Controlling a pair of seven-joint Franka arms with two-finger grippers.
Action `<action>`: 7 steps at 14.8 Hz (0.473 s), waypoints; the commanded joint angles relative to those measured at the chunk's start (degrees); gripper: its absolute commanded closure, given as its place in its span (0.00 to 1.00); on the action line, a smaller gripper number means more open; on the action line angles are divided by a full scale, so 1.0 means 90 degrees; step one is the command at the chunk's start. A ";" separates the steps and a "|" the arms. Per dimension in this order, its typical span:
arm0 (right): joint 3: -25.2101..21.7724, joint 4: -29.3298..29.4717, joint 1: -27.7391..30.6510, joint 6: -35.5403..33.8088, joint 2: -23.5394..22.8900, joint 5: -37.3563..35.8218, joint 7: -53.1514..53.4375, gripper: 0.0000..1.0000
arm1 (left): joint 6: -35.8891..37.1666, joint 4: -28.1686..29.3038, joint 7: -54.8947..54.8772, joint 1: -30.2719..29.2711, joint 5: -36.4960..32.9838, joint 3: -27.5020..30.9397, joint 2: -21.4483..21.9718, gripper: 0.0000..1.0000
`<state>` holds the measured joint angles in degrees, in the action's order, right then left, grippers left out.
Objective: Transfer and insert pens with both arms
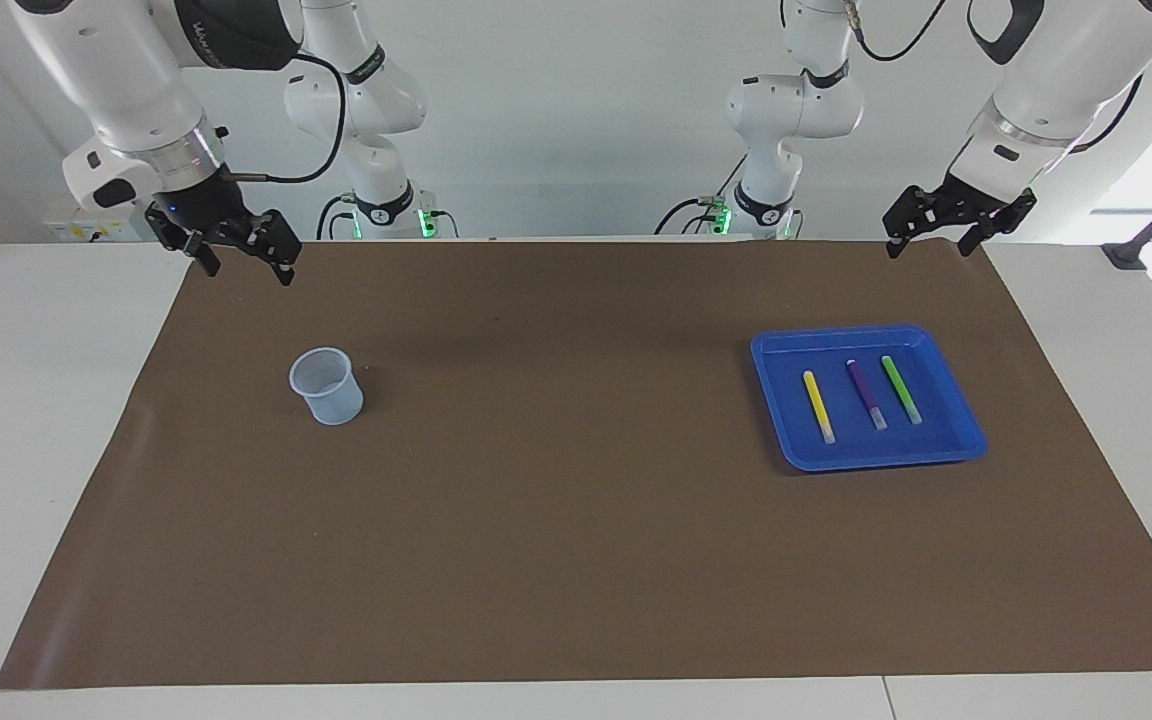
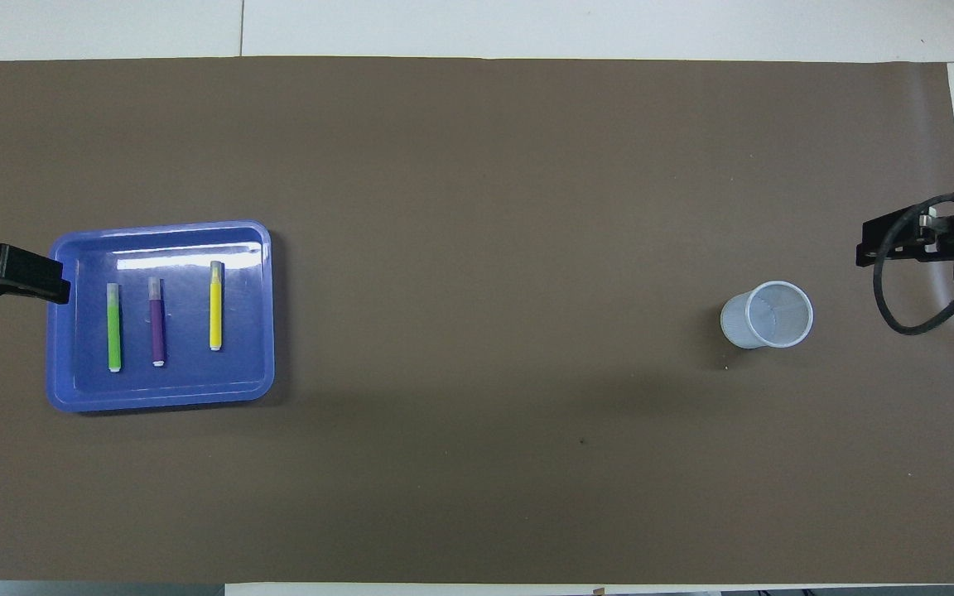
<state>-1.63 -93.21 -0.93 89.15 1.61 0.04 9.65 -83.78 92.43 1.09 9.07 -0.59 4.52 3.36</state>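
Three pens lie side by side in a blue tray (image 1: 948, 441) (image 2: 162, 401) toward the left arm's end of the table: yellow (image 1: 818, 406) (image 2: 215, 305), purple (image 1: 867, 394) (image 2: 157, 321) and green (image 1: 902, 389) (image 2: 113, 327). Their whitish cap ends point away from the robots. My left gripper (image 1: 930, 249) (image 2: 9, 277) is open and empty, raised over the mat, above the tray's end. My right gripper (image 1: 247, 273) (image 2: 916, 244) is open and empty, raised over the mat at the other end, near a cup.
A translucent plastic cup (image 1: 326, 385) (image 2: 767, 314) stands upright toward the right arm's end. A brown mat (image 1: 576, 540) covers the white table. Two smaller white arms (image 1: 381, 190) (image 1: 771, 190) with green-lit bases stand at the robots' edge.
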 commanded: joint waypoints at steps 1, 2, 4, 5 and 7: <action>0.0034 -0.0063 0.0094 -0.0042 0.0046 0.0113 -0.0125 0.00 | -0.0027 -0.0036 0.0004 0.0057 0.0026 0.0044 -0.0002 0.00; 0.0034 -0.0063 0.0094 -0.0042 0.0046 0.0103 -0.0125 0.00 | -0.0017 -0.0026 0.0015 0.0066 0.0026 0.0044 -0.0002 0.00; 0.0034 -0.0063 0.0094 -0.0042 0.0046 0.0103 -0.0125 0.00 | -0.0027 -0.0017 0.0005 0.0057 0.0026 0.0044 -0.0002 0.00; 0.0034 -0.0063 0.0094 -0.0042 0.0046 0.0103 -0.0125 0.00 | -0.0027 -0.0017 -0.0004 0.0057 0.0026 0.0044 -0.0002 0.00; 0.0034 -0.0063 0.0094 -0.0042 0.0046 0.0103 -0.0125 0.00 | -0.0027 0.0003 0.0005 0.0047 0.0026 0.0044 0.0017 0.00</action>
<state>-1.63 -93.21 -0.93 89.15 1.61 0.04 9.65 -83.78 92.44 1.09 9.07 -0.59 4.53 3.36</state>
